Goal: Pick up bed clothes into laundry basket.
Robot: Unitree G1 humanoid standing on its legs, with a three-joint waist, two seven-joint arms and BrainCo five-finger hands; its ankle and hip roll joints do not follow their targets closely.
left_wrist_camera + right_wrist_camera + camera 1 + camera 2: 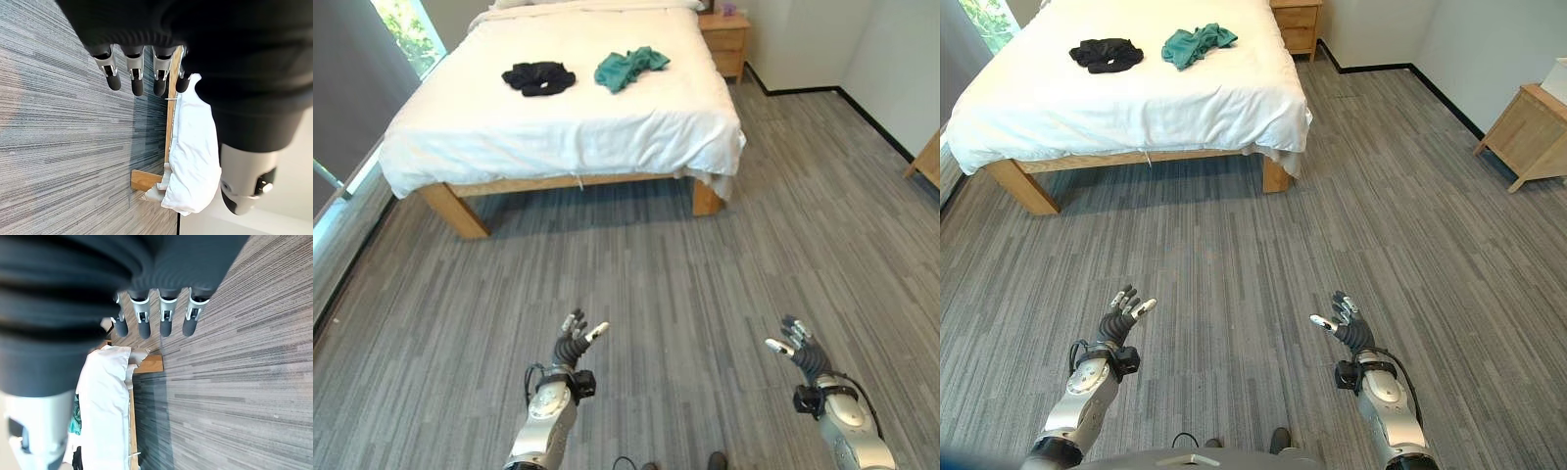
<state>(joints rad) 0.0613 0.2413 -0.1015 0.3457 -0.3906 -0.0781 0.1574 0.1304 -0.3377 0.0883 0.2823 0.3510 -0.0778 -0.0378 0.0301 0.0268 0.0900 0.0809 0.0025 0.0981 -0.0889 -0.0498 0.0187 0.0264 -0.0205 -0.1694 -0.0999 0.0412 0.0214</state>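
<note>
Bed clothes number two: a black garment [539,77] and a teal garment [628,68], lying side by side but apart on the white sheet of the bed [558,127], black to the left. Both sit well ahead of the robot across a stretch of grey floor [636,284]. The left hand [576,338] and right hand [796,345] hover high over that floor, fingers loosely spread, holding nothing. The left hand looks slightly nearer the black garment. One wooden nightstand [724,39] stands beside the bed.
</note>
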